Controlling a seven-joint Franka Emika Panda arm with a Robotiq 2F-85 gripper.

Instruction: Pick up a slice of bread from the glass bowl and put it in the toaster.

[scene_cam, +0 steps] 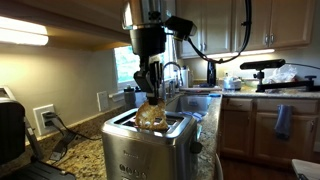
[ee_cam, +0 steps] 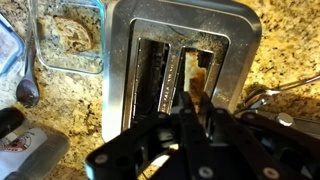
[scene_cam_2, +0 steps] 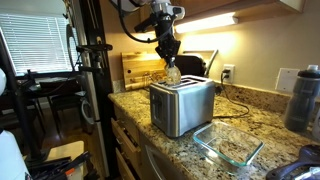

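Observation:
The brushed steel toaster [scene_cam: 140, 148] [scene_cam_2: 181, 104] [ee_cam: 125, 60] stands on the granite counter. My gripper [scene_cam: 152, 92] [scene_cam_2: 171, 60] [ee_cam: 198, 105] hangs right above its top and is shut on the slice of bread [scene_cam: 152, 117] [scene_cam_2: 172, 73] [ee_cam: 200, 88], a small golden-brown piece. The slice hangs upright with its lower edge at the toaster's slot [ee_cam: 205, 65]. In the wrist view the slice sits between my dark fingers, over the right-hand slot.
A glass dish [scene_cam_2: 226, 147] [ee_cam: 70, 40] lies on the counter beside the toaster. A sink and faucet [scene_cam: 178, 75] are behind the toaster, a black appliance [scene_cam: 10, 130] nearby, and a grey bottle [scene_cam_2: 303, 98] at the counter's end.

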